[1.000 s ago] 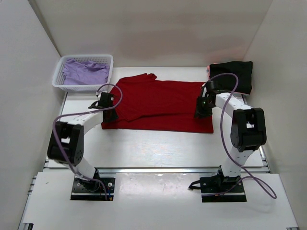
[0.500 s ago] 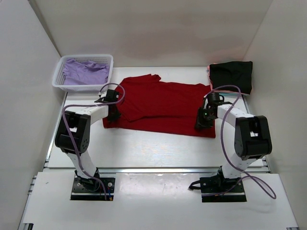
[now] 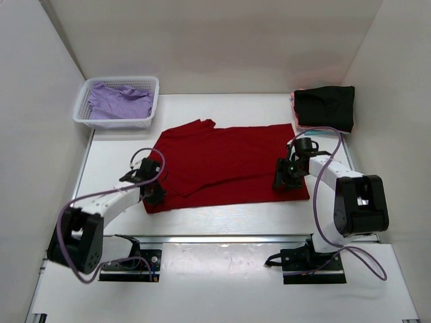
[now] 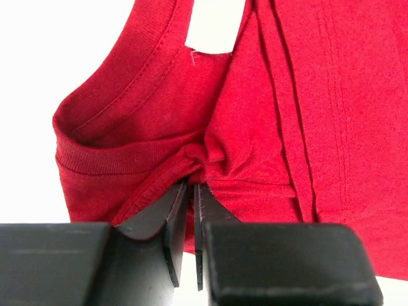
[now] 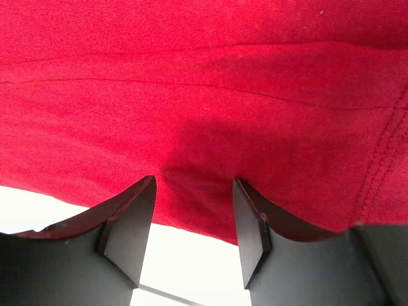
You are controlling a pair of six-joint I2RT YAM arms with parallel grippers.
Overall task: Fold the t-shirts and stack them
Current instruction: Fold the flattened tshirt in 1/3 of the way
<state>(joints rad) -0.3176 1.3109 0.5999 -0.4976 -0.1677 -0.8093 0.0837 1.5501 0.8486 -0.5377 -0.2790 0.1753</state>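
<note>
On the desk (image 3: 222,210) lies your red shirt (image 3: 229,158). Your left tool (image 4: 192,191) pinches a small bunch at one end; your right tool (image 5: 194,217) stands spread over the other. Pull now and the one-sided grip may skew it.

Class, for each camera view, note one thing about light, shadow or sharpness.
Top external: soft, even light, red t-shirt sharp. Left wrist: table blown out white, cloth weave crisp. Right wrist: a shadow darkens the shirt ahead of the fingers.
</note>
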